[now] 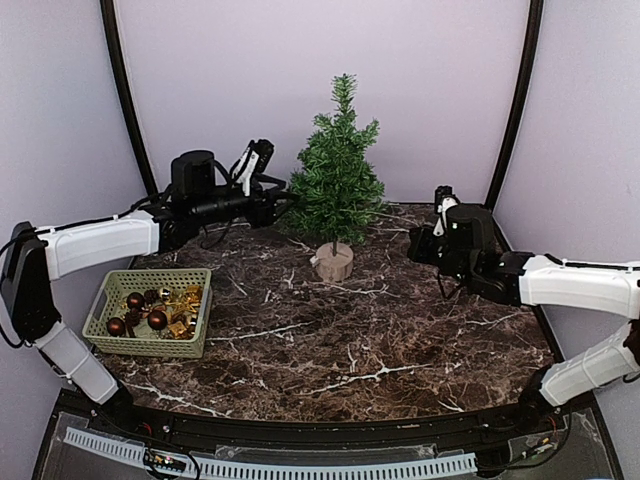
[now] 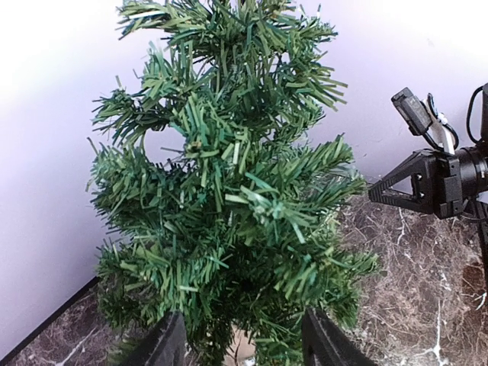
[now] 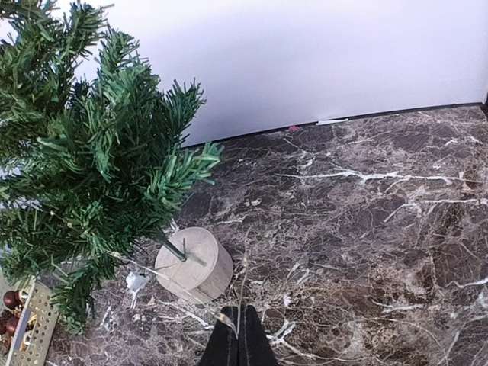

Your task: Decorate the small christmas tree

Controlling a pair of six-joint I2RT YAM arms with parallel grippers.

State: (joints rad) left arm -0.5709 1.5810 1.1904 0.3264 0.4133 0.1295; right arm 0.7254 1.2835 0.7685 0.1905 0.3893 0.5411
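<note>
The small christmas tree [image 1: 338, 180] stands upright at the back centre on its round wooden stump base [image 1: 333, 263]. My left gripper [image 1: 284, 206] is at the tree's left side. In the left wrist view it is open [image 2: 245, 347], its two fingers either side of the lower branches [image 2: 229, 252], holding nothing. My right gripper [image 1: 418, 247] hovers right of the tree. In the right wrist view it is shut [image 3: 239, 335] on a thin wire strand [image 3: 245, 267]. The strand runs past the stump base [image 3: 194, 264] toward the tree [image 3: 84, 168].
A green basket [image 1: 196, 325] with dark red and gold baubles [image 1: 157, 319] sits at the front left. A small white scrap [image 3: 137, 281] lies beside the stump. The right arm [image 2: 435, 179] shows behind the tree in the left wrist view. A back wall stands close behind the tree.
</note>
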